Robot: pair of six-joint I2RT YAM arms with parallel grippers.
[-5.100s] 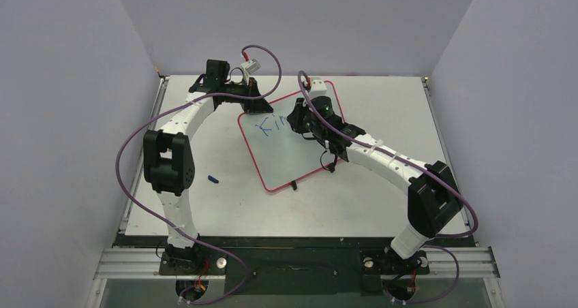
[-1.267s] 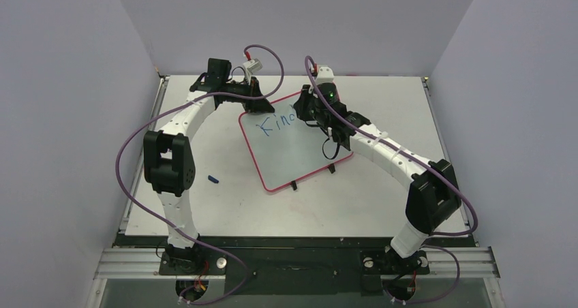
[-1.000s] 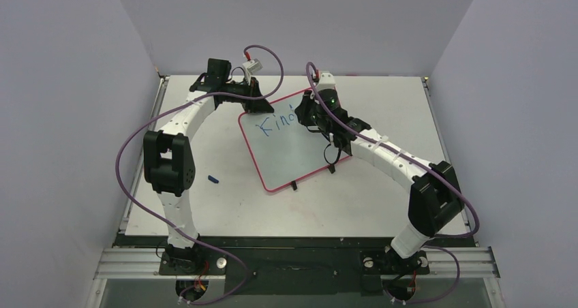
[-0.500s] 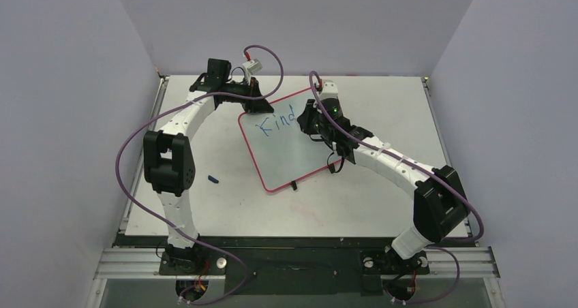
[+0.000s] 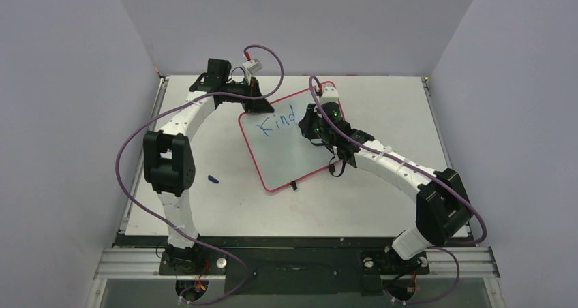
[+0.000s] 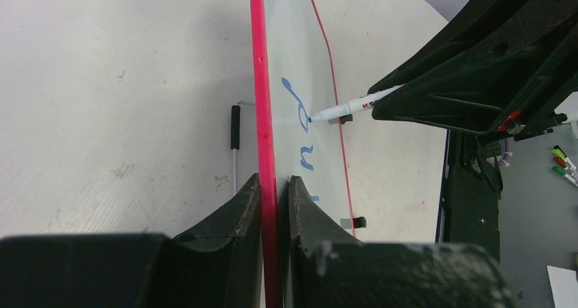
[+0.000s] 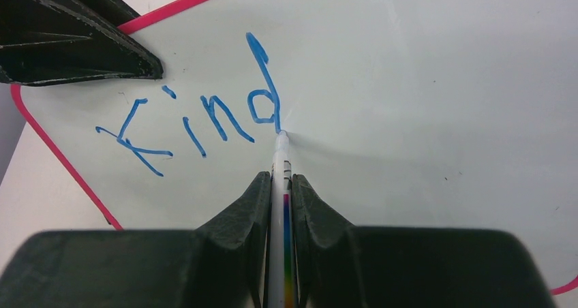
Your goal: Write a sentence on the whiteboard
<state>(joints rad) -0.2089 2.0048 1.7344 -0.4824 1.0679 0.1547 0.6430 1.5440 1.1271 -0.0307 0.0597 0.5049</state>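
Top external: whiteboard (image 5: 286, 155) on white table (image 5: 382, 202), lavender walls (image 5: 293, 22).

The right arm (image 5: 390, 163) hides part of the whiteboard (image 5: 286, 159); the blue speck (image 5: 213, 179) is perhaps a cap.

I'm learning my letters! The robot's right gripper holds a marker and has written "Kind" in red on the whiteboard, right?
Nearly. The letters spelling "Kind" are blue, not red; only the thin rim of the whiteboard is red. The right wrist view shows it: the right gripper is shut on the marker, its tip at the foot of the d.
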